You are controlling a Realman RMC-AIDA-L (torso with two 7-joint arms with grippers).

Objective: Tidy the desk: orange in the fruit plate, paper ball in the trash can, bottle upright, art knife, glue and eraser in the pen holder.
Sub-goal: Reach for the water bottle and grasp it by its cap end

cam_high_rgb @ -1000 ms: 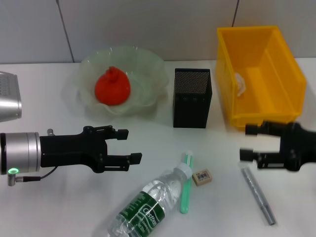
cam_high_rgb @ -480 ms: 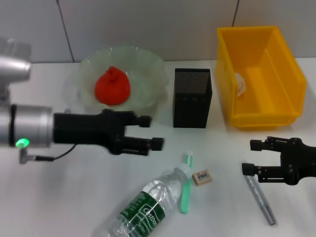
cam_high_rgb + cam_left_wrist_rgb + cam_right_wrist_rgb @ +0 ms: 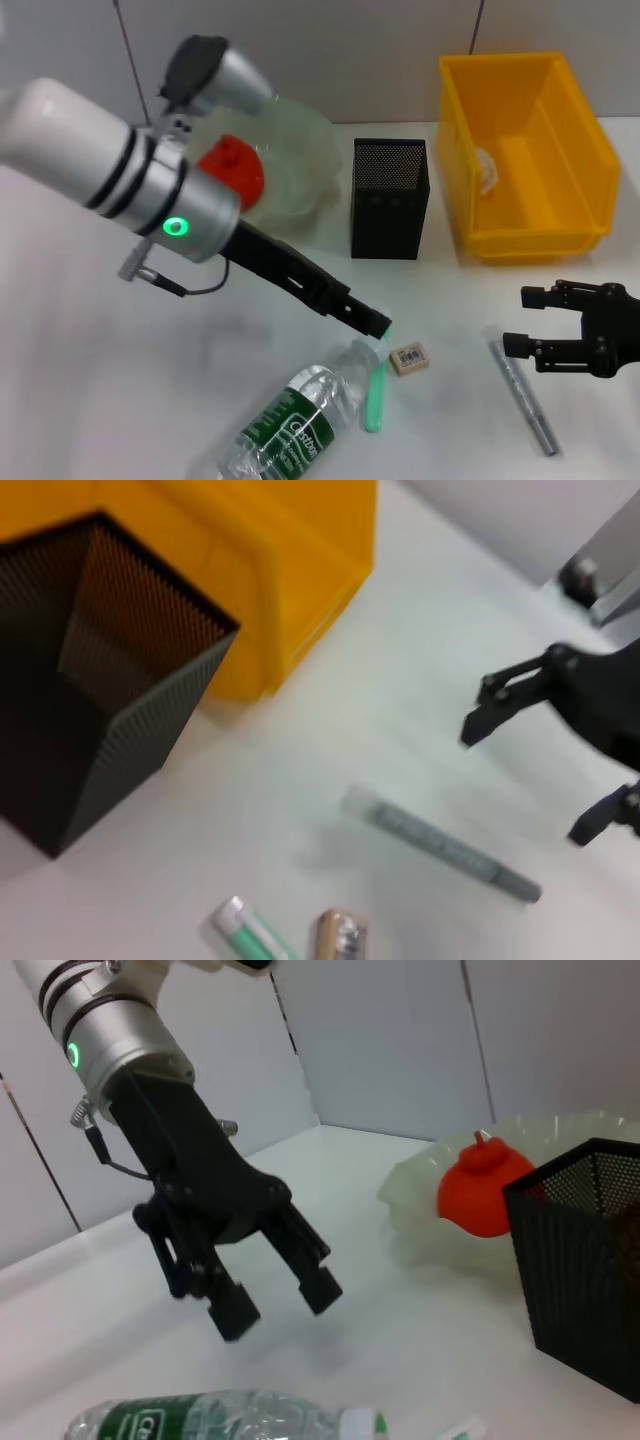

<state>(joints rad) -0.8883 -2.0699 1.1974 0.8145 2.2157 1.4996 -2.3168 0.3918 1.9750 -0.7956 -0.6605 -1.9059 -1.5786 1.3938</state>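
White worktop [image 3: 80, 400] — our left gripper [image 3: 270, 1295], fingers spread, hangs above the bottle's [image 3: 290, 425] cap near the front edge, apparently to stand it up; right gripper [image 3: 548, 320] — fingers spread — idles beside the art knife [image 3: 522, 393].

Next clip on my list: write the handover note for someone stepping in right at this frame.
Left gripper: open, empty, poised above the cap end of the bottle.
Right gripper: open, empty, just above the desk beside the grey art knife.
Done: orange in the fruit plate; paper ball in the trash can.
Left: bottle lies on its side; green glue, eraser and art knife lie on the desk, none in the pen holder.
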